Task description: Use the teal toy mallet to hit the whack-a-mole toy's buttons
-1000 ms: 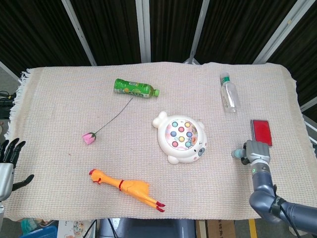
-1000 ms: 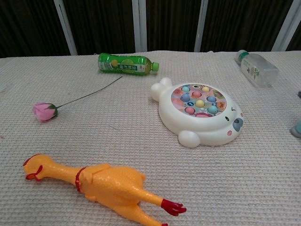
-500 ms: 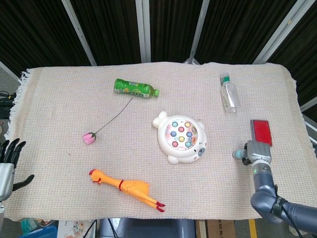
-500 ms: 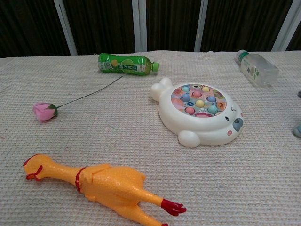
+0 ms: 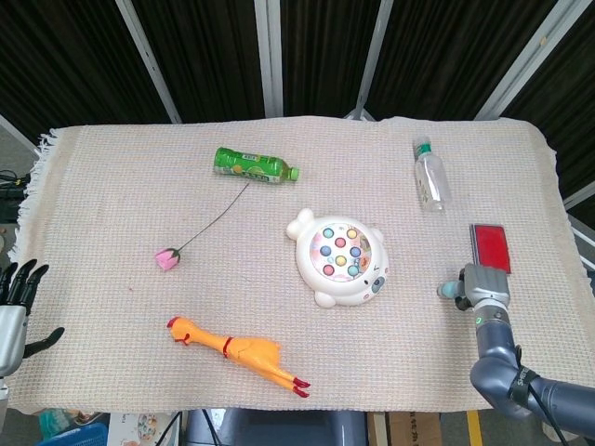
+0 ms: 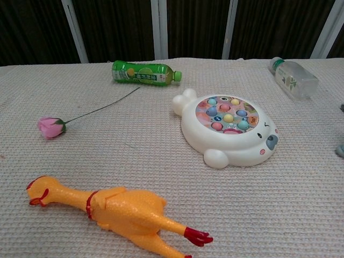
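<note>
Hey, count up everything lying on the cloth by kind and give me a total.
Bottles: 2, the green bottle and the clear bottle
Toys: 3, the whack-a-mole toy, the rubber chicken and the teal mallet, mostly hidden
Flowers: 1, the pink rose
Red flat object: 1
Total: 7

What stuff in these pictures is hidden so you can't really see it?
- Teal toy mallet: head view shows only a teal bit; the right arm's wrist covers the rest. Chest view cuts it at the right edge.
- Right robot hand: its fingers are hidden under the wrist in the head view, so its grip cannot be told.
- Left robot hand: partly cut off by the head view's left edge.
- Whack-a-mole toy: button details too small in the head view.
</note>
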